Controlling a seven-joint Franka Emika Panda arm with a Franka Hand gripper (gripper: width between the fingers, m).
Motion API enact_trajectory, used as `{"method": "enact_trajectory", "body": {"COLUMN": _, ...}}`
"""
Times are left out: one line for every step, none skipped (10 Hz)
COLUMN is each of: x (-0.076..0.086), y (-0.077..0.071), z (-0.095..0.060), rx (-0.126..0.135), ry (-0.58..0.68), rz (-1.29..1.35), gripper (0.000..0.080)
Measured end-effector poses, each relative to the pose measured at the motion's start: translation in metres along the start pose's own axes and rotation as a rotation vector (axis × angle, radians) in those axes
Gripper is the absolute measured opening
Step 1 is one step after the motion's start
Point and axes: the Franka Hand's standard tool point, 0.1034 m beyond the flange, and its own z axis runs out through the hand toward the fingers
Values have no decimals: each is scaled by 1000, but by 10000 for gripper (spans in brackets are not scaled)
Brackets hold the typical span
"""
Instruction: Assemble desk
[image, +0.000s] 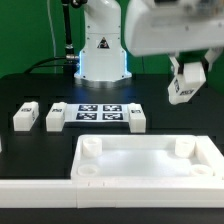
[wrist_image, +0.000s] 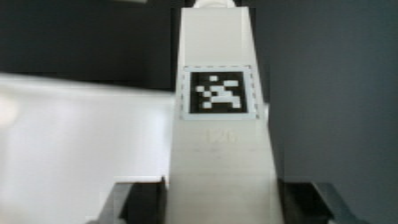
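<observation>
Exterior view, left: a first leg (image: 25, 115) is seen lying on the worktop (image: 160, 110) toward its left edge, with a second leg (image: 55, 118) just beside it.
Centre: the marker board (image: 100, 113) is laid flat in front of the robot base (image: 100, 50). A third leg (image: 135, 120) is set near the board's right end.
Right: a fourth leg (image: 185, 82) is held tilted and clear of the worktop, above its right part.
Pincer: the gripper (wrist_image: 222, 205) is clamped on the fourth leg. In the wrist view the fingers (wrist_image: 139, 205) are pressed against two opposite sides of the leg, and its tag (wrist_image: 219, 92) is turned to the camera.
Task's thing: the desk top (image: 150, 160) is placed along the near edge of the worktop, rim up. Its corner sockets (image: 90, 148) are exposed and appear unfilled.
Step in hand: the fourth leg is judged to be in carriage toward a socket, probably the right rear one (image: 182, 145), which lies nearest beneath it.
Next move: the leg would need to be brought upright, centred over the socket and lowered straight, then turned or pressed home.
Edges: the raised rim beside the socket could be caught by a tilted leg.
Open room: bare worktop is left between the third leg and the right edge, so the descent is unobstructed there.
</observation>
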Motion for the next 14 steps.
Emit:
{"method": "enact_trajectory", "body": {"x": 1, "y": 9, "z": -21, "rx": 0, "ry": 41, "rz": -9, "gripper": 290}}
{"method": "enact_trajectory", "body": {"x": 4, "y": 9, "z": -32, "rx": -3, "ry": 115, "rz": 3, "gripper": 290}}
{"method": "enact_trajectory", "body": {"x": 8, "y": 9, "z": -33, "rx": -7, "ry": 212, "rz": 1, "gripper": 290}}
{"method": "enact_trajectory", "body": {"x": 8, "y": 10, "z": -32, "rx": -12, "ry": 280, "rz": 2, "gripper": 290}}
{"method": "enact_trajectory", "body": {"x": 10, "y": 11, "z": -33, "rx": -15, "ry": 345, "rz": 2, "gripper": 290}}
{"method": "enact_trajectory", "body": {"x": 13, "y": 12, "z": -36, "rx": -18, "ry": 393, "rz": -3, "gripper": 290}}
{"method": "enact_trajectory", "body": {"x": 24, "y": 17, "z": -52, "rx": -23, "ry": 467, "rz": -12, "gripper": 290}}
{"method": "enact_trajectory", "body": {"x": 39, "y": 25, "z": -67, "rx": -31, "ry": 563, "rz": -28, "gripper": 290}}
{"method": "enact_trajectory", "body": {"x": 45, "y": 24, "z": -73, "rx": -31, "ry": 607, "rz": -21, "gripper": 290}}
{"method": "enact_trajectory", "body": {"x": 53, "y": 17, "z": -79, "rx": -27, "ry": 717, "rz": -10, "gripper": 290}}
{"method": "enact_trajectory", "body": {"x": 52, "y": 19, "z": -75, "rx": -36, "ry": 780, "rz": -22, "gripper": 290}}
{"method": "enact_trajectory", "body": {"x": 51, "y": 21, "z": -73, "rx": -39, "ry": 816, "rz": -21, "gripper": 290}}
{"method": "enact_trajectory", "body": {"x": 53, "y": 22, "z": -75, "rx": -43, "ry": 886, "rz": -21, "gripper": 290}}
{"method": "enact_trajectory", "body": {"x": 52, "y": 22, "z": -69, "rx": -43, "ry": 878, "rz": -22, "gripper": 290}}
